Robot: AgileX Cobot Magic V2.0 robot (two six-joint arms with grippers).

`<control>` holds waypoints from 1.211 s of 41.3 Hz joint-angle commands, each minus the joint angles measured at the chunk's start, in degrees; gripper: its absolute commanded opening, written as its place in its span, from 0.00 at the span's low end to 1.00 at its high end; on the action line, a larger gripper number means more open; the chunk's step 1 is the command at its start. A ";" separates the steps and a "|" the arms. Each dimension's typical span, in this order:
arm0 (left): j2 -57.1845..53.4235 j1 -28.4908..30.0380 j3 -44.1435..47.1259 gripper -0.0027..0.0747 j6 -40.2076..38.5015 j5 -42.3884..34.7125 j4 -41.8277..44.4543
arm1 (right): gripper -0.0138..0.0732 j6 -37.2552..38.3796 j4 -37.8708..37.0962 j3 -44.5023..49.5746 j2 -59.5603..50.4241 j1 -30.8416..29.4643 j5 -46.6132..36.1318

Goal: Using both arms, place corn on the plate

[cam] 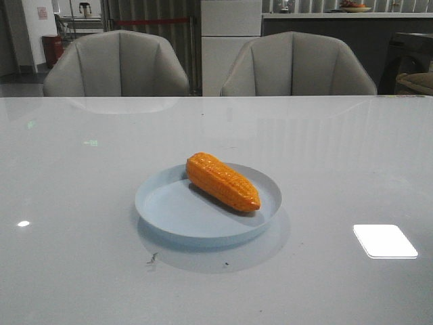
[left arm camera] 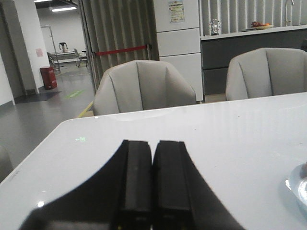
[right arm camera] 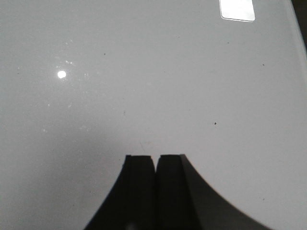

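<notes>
Out front, over the glossy white table [cam: 81,203], the corn [cam: 222,181] lies inside the plate [cam: 169,210], slanted, its tapered end towards the near-right rim and its blunt end over the far rim; neither arm shows in this view, so the placing looks done; on to the left wrist view, where the left gripper [left arm camera: 153,187] has its fingers pressed together on nothing, pointing towards the chairs [left arm camera: 141,86], the plate's edge just visible at the side; in the right wrist view the right gripper [right arm camera: 156,189] is likewise closed and empty above bare tabletop; my read: the sound move now is to keep both arms well clear of the plate, so nothing nudges the overhanging cob.
</notes>
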 commanded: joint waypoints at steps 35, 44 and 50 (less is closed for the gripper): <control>-0.99 1.47 2.22 0.15 -0.57 -2.41 -2.32 | 0.19 -0.34 -0.04 -1.47 -0.39 -0.48 -3.50; -0.99 1.47 2.22 0.15 -0.57 -2.41 -2.32 | 0.19 -0.34 0.11 -1.36 -5.00 0.43 -3.94; -0.99 1.47 2.22 0.15 -0.57 -2.41 -2.32 | 0.19 -0.34 1.86 0.02 -12.15 4.17 -6.98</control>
